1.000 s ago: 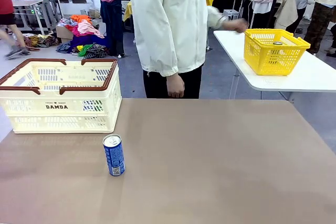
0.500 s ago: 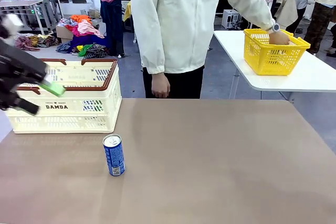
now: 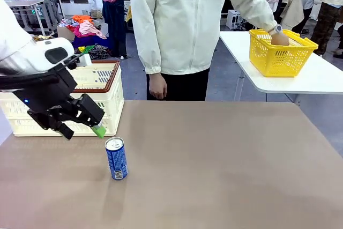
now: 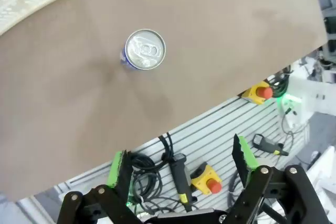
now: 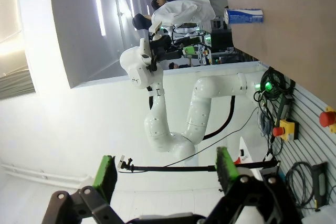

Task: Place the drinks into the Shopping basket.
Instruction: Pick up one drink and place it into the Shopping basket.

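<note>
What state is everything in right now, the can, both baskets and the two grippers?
Blue can: upright on the table, tab unopened, not gripped.
Cream basket: on the table's far left, contents cannot be told.
Yellow basket: on the white side table, a person's hand reaching into it.
Left gripper: open, empty, above the table near the can.
Right gripper: open, empty.

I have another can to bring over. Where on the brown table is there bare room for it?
The right half of the table is bare, from the blue can to the right edge, and so is the near strip in front of the can. Crowded far left: Shopping basket, left hand and can are close together.
</note>
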Robot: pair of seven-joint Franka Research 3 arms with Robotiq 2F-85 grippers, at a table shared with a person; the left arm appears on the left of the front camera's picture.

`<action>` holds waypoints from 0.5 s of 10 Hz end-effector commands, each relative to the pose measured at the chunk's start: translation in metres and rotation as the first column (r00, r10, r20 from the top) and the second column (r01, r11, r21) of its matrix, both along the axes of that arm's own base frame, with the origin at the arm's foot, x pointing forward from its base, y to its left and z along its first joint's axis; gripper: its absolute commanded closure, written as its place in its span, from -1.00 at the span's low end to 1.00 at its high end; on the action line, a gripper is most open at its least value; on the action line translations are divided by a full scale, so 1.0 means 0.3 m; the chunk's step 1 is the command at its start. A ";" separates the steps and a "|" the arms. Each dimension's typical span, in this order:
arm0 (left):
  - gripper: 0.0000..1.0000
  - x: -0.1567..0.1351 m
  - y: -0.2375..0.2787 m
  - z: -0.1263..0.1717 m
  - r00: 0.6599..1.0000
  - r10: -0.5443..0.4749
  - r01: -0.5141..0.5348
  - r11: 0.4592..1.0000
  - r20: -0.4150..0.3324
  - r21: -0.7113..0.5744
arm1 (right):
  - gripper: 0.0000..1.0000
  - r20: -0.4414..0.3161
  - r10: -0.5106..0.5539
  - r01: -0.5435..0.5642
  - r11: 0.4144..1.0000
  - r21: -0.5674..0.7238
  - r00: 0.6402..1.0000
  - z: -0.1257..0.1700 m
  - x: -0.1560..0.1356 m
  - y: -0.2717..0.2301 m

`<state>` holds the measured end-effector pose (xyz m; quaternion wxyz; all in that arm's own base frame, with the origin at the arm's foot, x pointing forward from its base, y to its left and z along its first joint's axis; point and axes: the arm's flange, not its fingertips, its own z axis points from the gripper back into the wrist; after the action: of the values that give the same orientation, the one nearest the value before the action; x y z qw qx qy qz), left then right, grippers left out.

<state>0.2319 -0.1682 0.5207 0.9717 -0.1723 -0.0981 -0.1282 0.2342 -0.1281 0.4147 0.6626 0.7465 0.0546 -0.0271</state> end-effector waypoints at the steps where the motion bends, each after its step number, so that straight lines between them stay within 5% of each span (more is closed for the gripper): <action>1: -1.00 -0.016 0.039 0.037 1.000 0.013 -0.013 0.999 -0.008 -0.044 | -1.00 -0.019 -0.004 0.004 1.000 0.010 1.000 0.022 0.004 0.003; 4: -1.00 -0.004 0.028 0.024 1.000 0.008 -0.008 0.999 0.003 -0.032 | -1.00 -0.019 -0.004 0.004 1.000 0.010 1.000 0.022 0.004 0.003; 5: -1.00 0.095 0.006 0.030 0.998 0.062 -0.062 0.998 -0.028 0.007 | -1.00 -0.019 -0.004 0.004 1.000 0.010 1.000 0.022 0.004 0.003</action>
<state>0.2373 -0.1601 0.5276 0.9718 -0.1776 -0.1045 -0.1146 0.2342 -0.1281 0.4148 0.6625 0.7465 0.0545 -0.0271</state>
